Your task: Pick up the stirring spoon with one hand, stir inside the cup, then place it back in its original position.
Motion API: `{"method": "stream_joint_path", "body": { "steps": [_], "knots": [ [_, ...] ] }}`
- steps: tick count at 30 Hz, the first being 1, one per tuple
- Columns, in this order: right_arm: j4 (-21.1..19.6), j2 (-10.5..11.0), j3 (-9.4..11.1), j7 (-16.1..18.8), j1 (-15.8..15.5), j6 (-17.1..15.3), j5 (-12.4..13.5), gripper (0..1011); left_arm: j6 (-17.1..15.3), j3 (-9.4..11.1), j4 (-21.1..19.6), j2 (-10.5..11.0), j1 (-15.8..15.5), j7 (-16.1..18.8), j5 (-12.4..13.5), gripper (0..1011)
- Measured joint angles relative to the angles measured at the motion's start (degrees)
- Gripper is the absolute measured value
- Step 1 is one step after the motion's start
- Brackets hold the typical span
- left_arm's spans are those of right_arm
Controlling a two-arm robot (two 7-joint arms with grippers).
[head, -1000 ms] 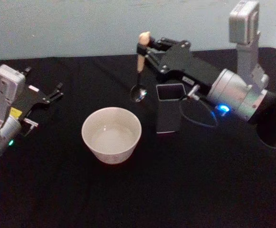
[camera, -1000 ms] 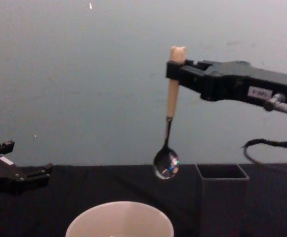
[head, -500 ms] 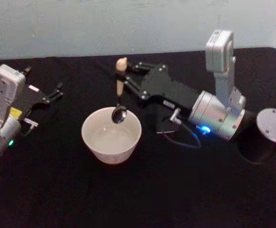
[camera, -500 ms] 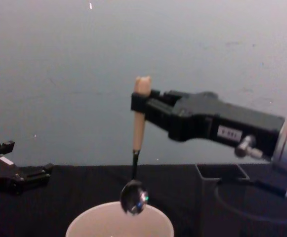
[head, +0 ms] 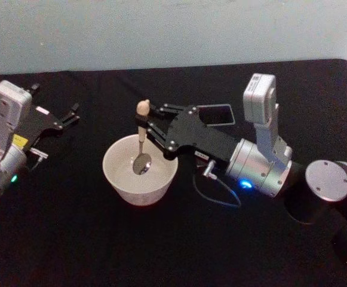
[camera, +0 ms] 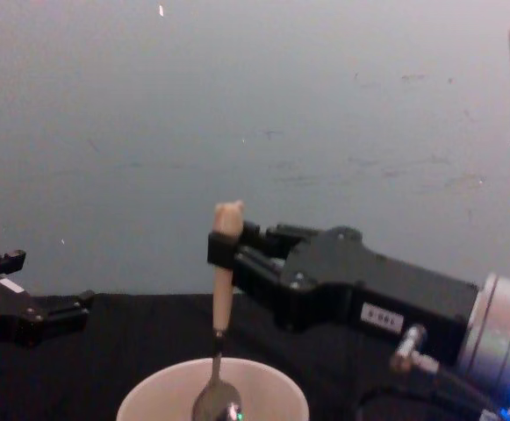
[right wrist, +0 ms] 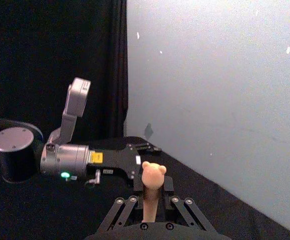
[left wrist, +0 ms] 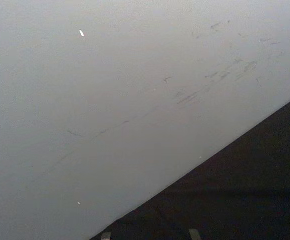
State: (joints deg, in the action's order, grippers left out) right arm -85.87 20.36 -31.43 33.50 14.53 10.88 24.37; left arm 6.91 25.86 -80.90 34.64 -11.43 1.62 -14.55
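Soft, even light leaves the pale wall (head: 161,30) bright, while the black desk (head: 71,239) swallows nearly every shadow. Small glints sit on the stirring spoon (head: 141,136) and the silver wrist (head: 260,167), beside a blue indicator glow (head: 245,183).

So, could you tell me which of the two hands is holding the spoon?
The right hand, shut on the spoon above the cup; the left hand lies open and empty off to the left.
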Motion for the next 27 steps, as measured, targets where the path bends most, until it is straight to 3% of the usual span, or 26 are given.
{"method": "stream_joint_path", "body": {
  "steps": [14, 27],
  "knots": [
    [4.9, -1.8, -0.5, 0.5, 0.6, 0.4, -1.4, 214, 0.0, 0.0, 0.0, 0.0, 0.0, 0.0, 0.0, 1001],
    [6.3, -2.4, -0.3, 0.7, 0.9, 0.4, -1.8, 214, 0.0, 0.0, 0.0, 0.0, 0.0, 0.0, 0.0, 1001]
  ]
}}
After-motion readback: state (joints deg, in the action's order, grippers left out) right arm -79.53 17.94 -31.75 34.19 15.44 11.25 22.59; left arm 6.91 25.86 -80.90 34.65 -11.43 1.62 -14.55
